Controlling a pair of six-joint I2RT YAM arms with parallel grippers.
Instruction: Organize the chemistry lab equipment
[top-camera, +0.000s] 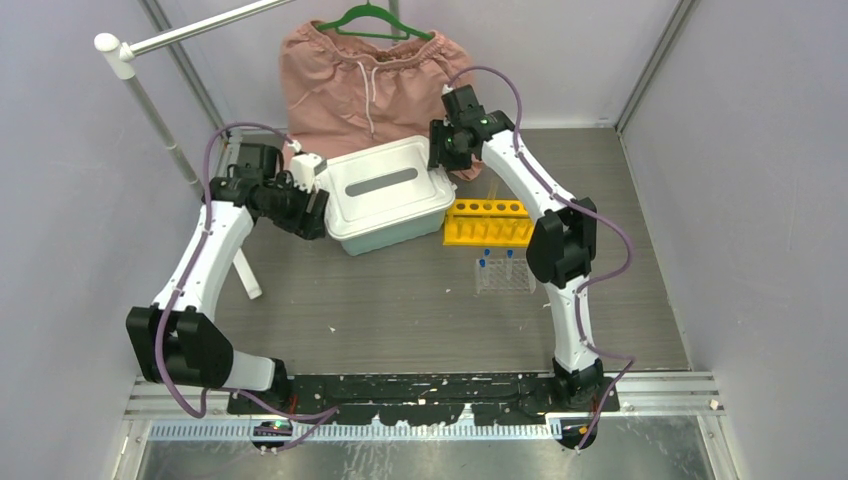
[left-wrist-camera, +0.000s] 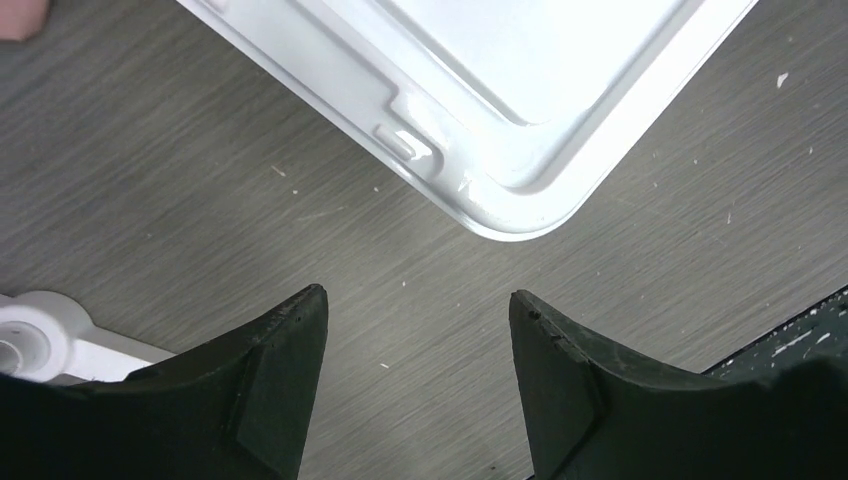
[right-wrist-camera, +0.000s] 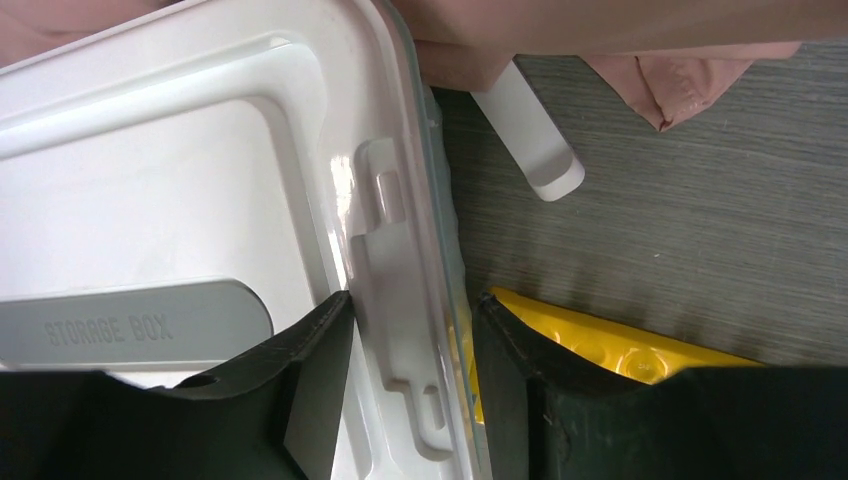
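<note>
The left gripper (left-wrist-camera: 418, 330) is wide open and holds nothing. It hangs over bare table (left-wrist-camera: 150, 200), just off a rounded corner of the white lid (left-wrist-camera: 520, 120), and touches neither.

The right gripper (right-wrist-camera: 415, 330) is about half open and straddles the lid's right edge. One finger sits over the lid top beside the moulded latch; the other hangs outside the rim, above the yellow rack (right-wrist-camera: 600, 345). A sliver of yellow shows between that finger and the rim, so nothing is clamped.

A grey strip (right-wrist-camera: 130, 325) on the lid reads "STORAGE BOX" in raised letters.

The lid sits closed on the bin (top-camera: 390, 235) (contents hidden). Pink shorts (top-camera: 350, 80) hang behind the bin. The yellow rack lies just right of it, and its holes look empty from above. In front of that rack stands the clear rack (top-camera: 505, 278), with blue-capped tubes (top-camera: 483, 263) upright in it.
</note>
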